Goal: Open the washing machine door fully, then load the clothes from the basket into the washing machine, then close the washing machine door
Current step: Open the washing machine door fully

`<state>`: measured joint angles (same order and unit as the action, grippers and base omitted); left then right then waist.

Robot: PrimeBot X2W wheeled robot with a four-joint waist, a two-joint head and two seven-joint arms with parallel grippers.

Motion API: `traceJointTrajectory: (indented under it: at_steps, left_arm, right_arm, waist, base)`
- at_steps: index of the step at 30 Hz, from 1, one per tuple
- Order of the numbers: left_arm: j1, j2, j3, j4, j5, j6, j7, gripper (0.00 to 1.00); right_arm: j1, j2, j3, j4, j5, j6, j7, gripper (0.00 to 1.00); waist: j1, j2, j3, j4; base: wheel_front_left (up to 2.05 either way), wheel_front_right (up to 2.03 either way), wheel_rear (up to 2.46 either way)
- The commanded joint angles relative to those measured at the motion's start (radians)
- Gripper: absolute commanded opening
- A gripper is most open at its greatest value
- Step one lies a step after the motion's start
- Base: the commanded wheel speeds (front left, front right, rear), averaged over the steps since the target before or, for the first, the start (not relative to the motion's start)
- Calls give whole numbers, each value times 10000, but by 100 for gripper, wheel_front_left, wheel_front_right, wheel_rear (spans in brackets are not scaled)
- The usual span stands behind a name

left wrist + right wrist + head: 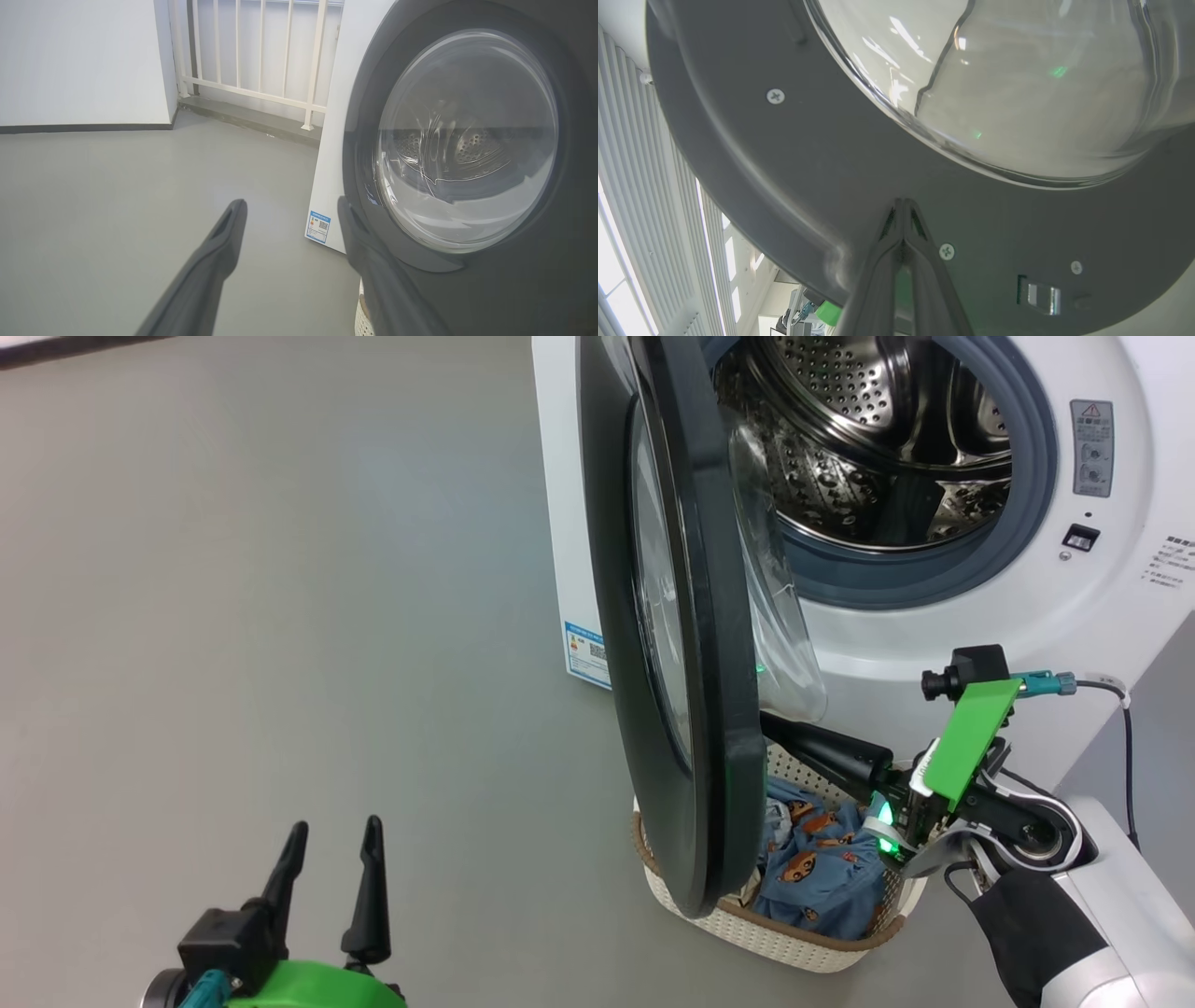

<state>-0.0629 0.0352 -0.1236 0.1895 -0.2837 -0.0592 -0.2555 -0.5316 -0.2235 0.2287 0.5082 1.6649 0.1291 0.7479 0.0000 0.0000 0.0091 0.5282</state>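
Black washing machine door [711, 616] found only partway open, edge-on above the basket [794, 947]. Noted right gripper [903, 204] pinched shut, tips against its inner face; left gripper [336, 826] spread, empty, near left. Logged clothes [822, 877] in basket, drum [868, 429] bare: full opening, loading, closing outstanding.

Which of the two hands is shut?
The right hand, its fingers together at the grey inner face of the door; the left hand is open over the floor.
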Motion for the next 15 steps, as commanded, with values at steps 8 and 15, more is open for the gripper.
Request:
traceJointTrajectory:
  at_steps: [8,15]
  left_arm:
    - [-334,151,164,233,168,-236,-63,100]
    - [-459,151,273,210,214,-328,-63,100]
  right_arm:
    - [371,25,-208,-664,11,16,-221,41]
    - [449,-59,-545,-1267,-253,16,-775,100]
  waist:
    - [0,0,-344,-401]
    - [0,0,-427,-1388]
  base:
    - [0,0,0]
    - [0,0,0]
